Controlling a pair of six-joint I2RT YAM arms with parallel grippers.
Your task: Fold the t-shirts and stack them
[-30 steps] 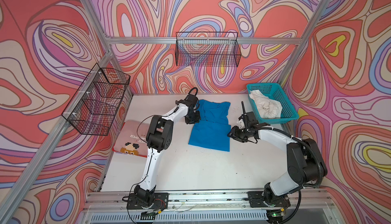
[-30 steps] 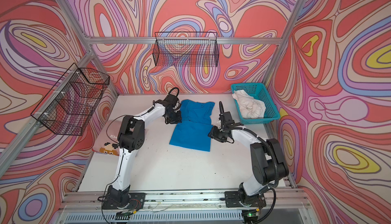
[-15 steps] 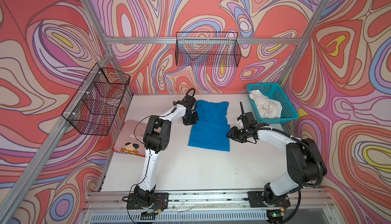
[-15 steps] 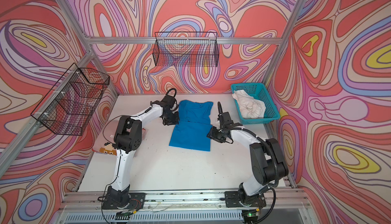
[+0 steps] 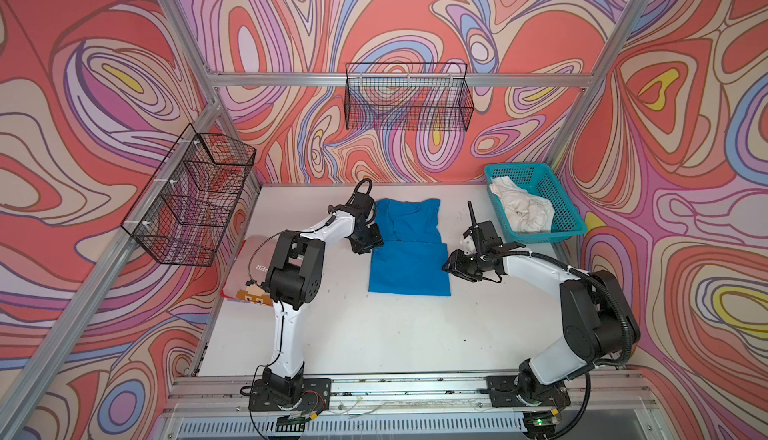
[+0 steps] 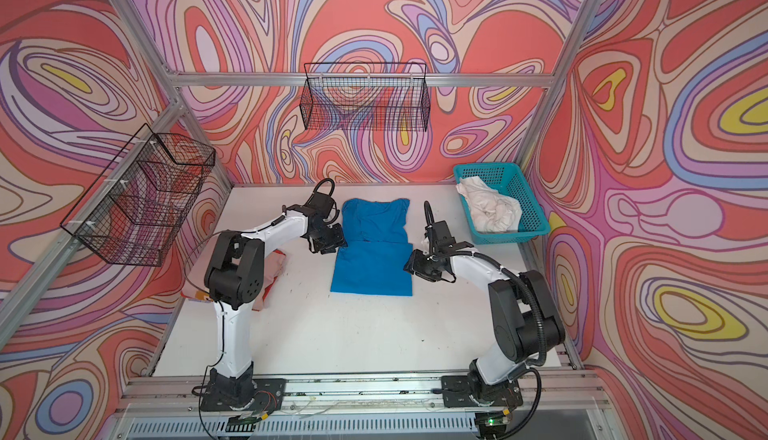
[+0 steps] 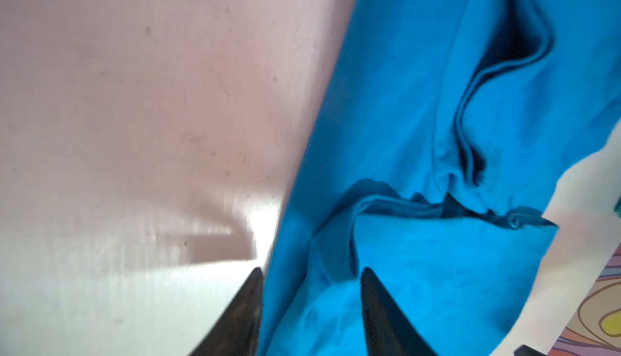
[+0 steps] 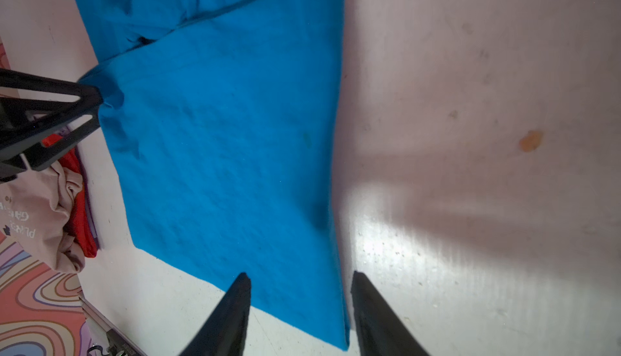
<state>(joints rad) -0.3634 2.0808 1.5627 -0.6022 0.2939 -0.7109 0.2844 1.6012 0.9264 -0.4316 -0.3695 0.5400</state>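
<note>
Lying flat mid-surface, the blue shirt shows in both top views as a smooth rectangular panel on the side of the arm bases, overlapping a narrower, creased part toward the back wall. The left gripper sits low at the shirt's left edge, where the two parts meet. In the left wrist view its fingers stand apart and released, one over bare surface, one over blue cloth. The right gripper is at the opposite edge, also released, its spread fingers straddling that edge without pinching it. The pink shirt lies folded at the surface's left border, partly under the left arm. The off-white shirt is crumpled in the basket at the far right corner.
</note>
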